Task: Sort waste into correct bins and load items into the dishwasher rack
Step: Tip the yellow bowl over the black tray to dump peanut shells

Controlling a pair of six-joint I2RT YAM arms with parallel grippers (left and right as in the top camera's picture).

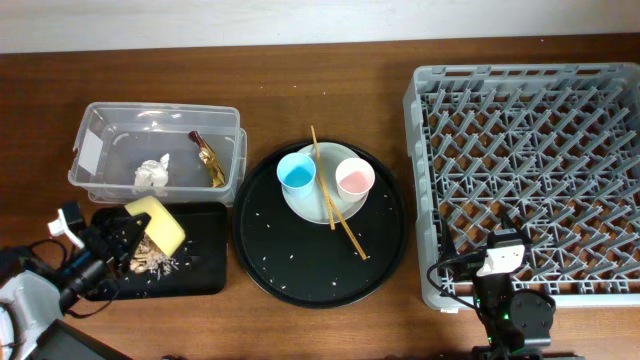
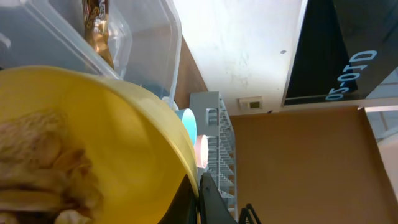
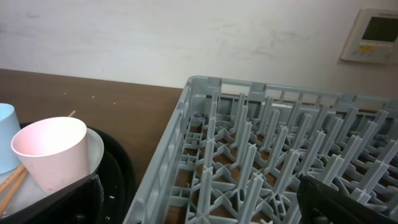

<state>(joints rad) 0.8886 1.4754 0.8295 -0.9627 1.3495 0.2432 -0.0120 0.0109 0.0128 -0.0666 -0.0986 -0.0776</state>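
My left tool (image 1: 118, 243) grips the rim of the yellow round plastic bowl (image 1: 158, 224), tipped over the shallow black rectangular tray (image 1: 205, 270), where brownish crumbly food scraps (image 1: 155, 263) lie. The crumpled white tissue (image 1: 152, 174) and crinkled gold-brown foil wrapper (image 1: 208, 158) sit in the clear rectangular plastic tub (image 1: 90, 150). My right tool (image 1: 503, 248) hangs spread and empty at the near edge of the large grey plastic pegged rack (image 1: 530, 150) on the brown wooden worktop (image 1: 300, 60).
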